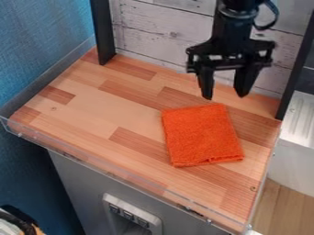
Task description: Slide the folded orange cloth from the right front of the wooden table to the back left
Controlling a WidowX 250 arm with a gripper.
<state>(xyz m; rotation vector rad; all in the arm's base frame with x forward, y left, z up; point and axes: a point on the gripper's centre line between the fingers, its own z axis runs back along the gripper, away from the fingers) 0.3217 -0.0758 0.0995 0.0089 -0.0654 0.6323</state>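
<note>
The black gripper [225,95] hangs at the upper right, over the back part of the wooden work surface [92,110]. Its two fingers point down and stand apart, with nothing between them. Below it, nearer the front, an orange cloth [201,135] lies flat and folded into a rough square on the right half of the wood. The gripper is above the cloth's back edge, and a gap shows between the two.
A low clear rim [116,170] runs along the front edge. Black posts stand at the back left [103,32] and back right [297,64], with a whitish plank wall [160,34] behind. A blue wall [43,41] borders the left.
</note>
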